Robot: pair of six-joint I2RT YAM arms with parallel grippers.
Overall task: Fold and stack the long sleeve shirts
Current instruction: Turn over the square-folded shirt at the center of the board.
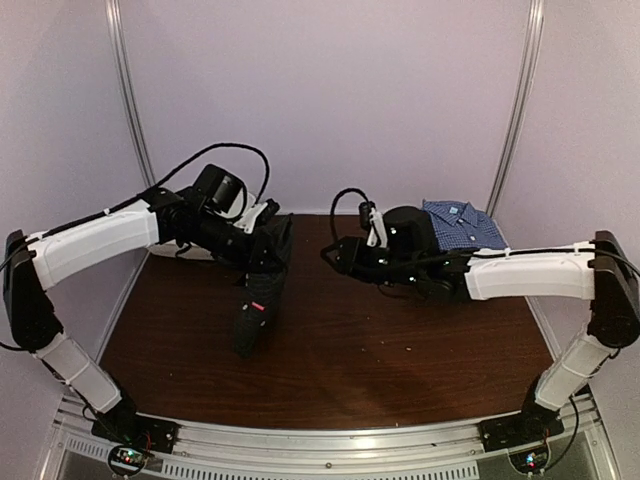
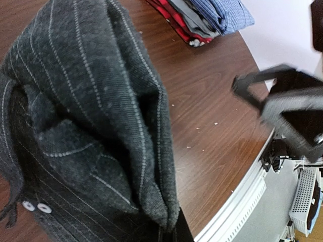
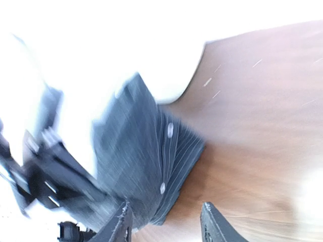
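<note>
Top view: the left pincer [image 1: 262, 262] is clenched on the black shirt [image 1: 257, 305]. The shirt hangs from it as a long, narrow, bunched dark drape, its lower end reaching the table [image 1: 400, 350] left of centre. The table is dark brown wood grain with a smooth sheen. The right pincer [image 1: 338, 255] is near the table's middle, just beside the hanging cloth and apart from it. The blue shirt [image 1: 462, 225] lies folded flat, collar up, at the far right of the table; it is a fine check.

Left wrist view: the black shirt [image 2: 91, 126] fills the left side. It is a thick woven charcoal fabric with thin white pinstripes, rolled into soft folds. Two pale round buttons [image 2: 35, 206] sit at its lower left. Far off on the table [image 2: 217, 101] is a stack: red-black shirt [image 2: 176, 22] at the bottom, grey shirt [image 2: 194, 20] in the middle, blue shirt [image 2: 222, 12] on top.

Right wrist view, blurred and overexposed at the top: the right pincer [image 3: 166, 212] is released, with bare wood showing between its dark tapered fingers [image 3: 212, 224]. The black shirt [image 3: 146, 151] is beyond them, striped, with two light oval buttons [image 3: 170, 130] along one edge. The left arm [image 3: 45, 171] is a dark smear at left.
</note>
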